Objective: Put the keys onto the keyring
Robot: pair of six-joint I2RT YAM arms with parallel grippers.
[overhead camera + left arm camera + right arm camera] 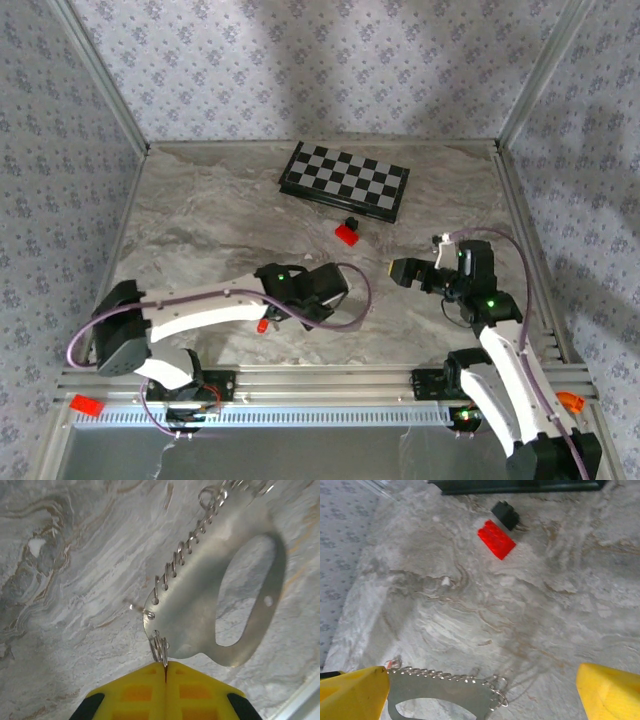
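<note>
The keyring [192,605], a flat metal plate with an oval hole and small rings along one edge, is well to the near side of the chessboard [343,180]. My left gripper [165,667] is clenched on one small ring at its rim. My right gripper [480,680] is released, fingers wide apart, by the plate. The tiny red-orange key [262,325] lies nearer still and leftward. A red block [496,539] sits just before the chessboard.

Shown are a grey-veined table [200,220], a black-and-white chequered board [343,181], a red block [496,539], a silvery keyring [195,610] and yellow fingers [135,692].
</note>
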